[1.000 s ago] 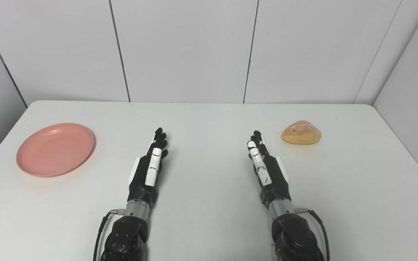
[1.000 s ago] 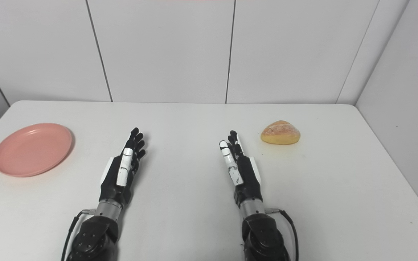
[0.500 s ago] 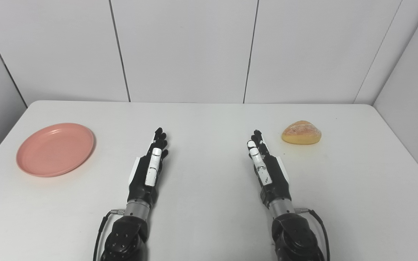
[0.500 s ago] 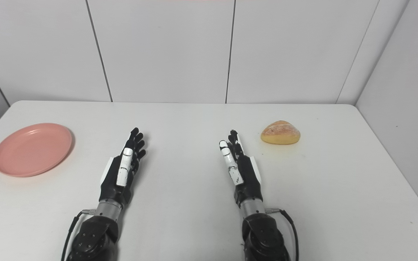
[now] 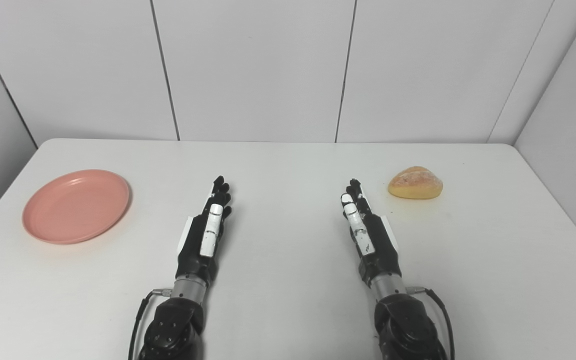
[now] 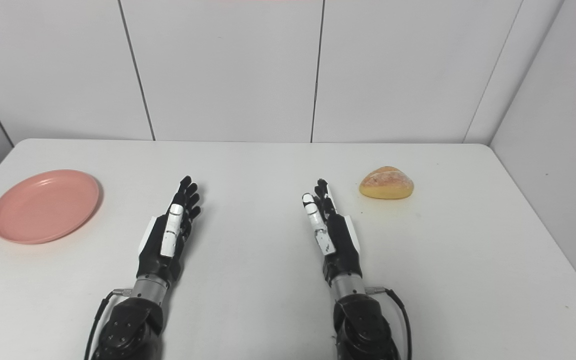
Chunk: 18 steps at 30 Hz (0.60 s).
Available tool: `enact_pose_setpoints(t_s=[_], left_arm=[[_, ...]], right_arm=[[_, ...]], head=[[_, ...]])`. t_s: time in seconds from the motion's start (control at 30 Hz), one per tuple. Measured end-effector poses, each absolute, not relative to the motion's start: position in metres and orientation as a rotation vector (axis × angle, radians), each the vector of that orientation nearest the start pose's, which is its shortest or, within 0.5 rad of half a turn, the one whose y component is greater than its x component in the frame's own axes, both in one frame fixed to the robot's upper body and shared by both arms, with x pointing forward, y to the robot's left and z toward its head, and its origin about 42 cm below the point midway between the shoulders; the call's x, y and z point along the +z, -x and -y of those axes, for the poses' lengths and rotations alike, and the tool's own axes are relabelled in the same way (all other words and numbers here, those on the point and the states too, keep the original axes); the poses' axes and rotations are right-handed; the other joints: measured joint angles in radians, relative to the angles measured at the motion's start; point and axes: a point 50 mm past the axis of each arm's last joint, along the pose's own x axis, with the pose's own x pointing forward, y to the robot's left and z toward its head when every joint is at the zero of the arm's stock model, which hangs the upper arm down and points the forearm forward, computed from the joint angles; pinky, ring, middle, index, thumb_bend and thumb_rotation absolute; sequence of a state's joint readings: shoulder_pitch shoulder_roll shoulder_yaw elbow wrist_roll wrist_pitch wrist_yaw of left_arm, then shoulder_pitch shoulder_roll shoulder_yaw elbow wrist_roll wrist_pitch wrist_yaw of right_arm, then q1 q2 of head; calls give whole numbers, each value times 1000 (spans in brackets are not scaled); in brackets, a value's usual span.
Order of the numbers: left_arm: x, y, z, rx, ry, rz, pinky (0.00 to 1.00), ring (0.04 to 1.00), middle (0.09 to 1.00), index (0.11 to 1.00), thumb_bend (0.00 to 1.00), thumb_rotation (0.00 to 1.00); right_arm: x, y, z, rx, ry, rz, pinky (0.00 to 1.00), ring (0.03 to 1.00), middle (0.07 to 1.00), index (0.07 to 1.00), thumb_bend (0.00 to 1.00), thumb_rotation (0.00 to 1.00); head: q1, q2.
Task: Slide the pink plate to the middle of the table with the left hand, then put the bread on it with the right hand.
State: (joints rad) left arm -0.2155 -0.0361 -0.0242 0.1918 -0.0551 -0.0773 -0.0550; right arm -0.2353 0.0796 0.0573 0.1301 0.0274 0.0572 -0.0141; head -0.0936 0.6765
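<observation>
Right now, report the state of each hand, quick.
Left hand: open, fingers extended, holding nothing.
Right hand: open, fingers extended, holding nothing.

You view the table (image 5: pixel 288 310) from two head cameras set side by side, angled down and forward toward its far edge and the wall (image 5: pixel 258 70). Both cover nearly the whole tabletop; the right eye view sits slightly rightward.

Both hands lie empty with straight fingers, left hand (image 6: pixel 168 235) right of the pink plate (image 6: pixel 43 205), right hand (image 6: pixel 330 232) near the bread (image 6: pixel 386 183).
</observation>
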Motion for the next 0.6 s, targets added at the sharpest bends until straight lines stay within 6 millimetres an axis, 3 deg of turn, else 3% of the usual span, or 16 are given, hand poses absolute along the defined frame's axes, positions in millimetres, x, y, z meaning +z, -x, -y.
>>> enact_pose_setpoints(t_s=[0.6], left_arm=[[114, -351, -169, -139, 88, 93, 976, 1000, 1000, 989, 613, 1000]], right_arm=[[130, -355, 144, 122, -87, 38, 1000, 1000, 1000, 1000, 608, 849]], head=[[0, 2]])
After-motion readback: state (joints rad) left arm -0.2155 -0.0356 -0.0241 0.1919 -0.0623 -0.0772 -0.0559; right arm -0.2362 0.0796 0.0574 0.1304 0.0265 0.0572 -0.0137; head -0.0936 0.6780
